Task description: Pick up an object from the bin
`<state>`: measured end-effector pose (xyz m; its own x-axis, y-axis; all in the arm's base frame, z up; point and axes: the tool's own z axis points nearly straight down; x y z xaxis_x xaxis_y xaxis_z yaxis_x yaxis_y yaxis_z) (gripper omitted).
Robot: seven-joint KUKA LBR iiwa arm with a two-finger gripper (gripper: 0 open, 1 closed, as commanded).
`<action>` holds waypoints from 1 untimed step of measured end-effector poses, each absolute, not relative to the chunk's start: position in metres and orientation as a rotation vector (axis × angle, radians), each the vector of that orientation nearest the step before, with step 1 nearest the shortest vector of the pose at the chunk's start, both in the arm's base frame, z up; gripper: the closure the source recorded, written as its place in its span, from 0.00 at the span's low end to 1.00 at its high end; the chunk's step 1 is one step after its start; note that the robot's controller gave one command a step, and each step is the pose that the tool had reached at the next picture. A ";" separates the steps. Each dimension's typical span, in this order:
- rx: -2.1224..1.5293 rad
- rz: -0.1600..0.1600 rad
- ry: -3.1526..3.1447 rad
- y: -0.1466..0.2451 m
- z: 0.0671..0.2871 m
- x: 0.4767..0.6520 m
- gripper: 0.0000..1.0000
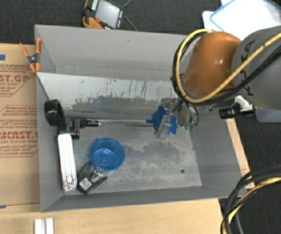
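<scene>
Even overhead light, faint shadows on the bin floor (145, 165), soft sheen on the orange cover (211, 65)

Red print on the cardboard (11, 174)
Near its top edge, large letters cut off at the left, ending "AST. G.P"; toward the middle a similar large word, not legible, with "CELL-CAST ACRYLIC SHEET" under it; other lines too small to read.

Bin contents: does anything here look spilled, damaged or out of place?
Nothing stands out. The blue bowl sits upright, nothing spilled around it; the white bar lies along the left wall and the long black-handled tool lies flat on the bin floor. The end effector is by that tool's right end.
</scene>
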<state>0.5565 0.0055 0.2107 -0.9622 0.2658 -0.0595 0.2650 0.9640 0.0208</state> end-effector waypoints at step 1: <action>0.695 0.030 2.998 -0.012 0.096 0.554 1.00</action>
<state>0.5536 -0.0116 0.0961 -0.8962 0.4399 -0.0578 0.4386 0.8980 0.0335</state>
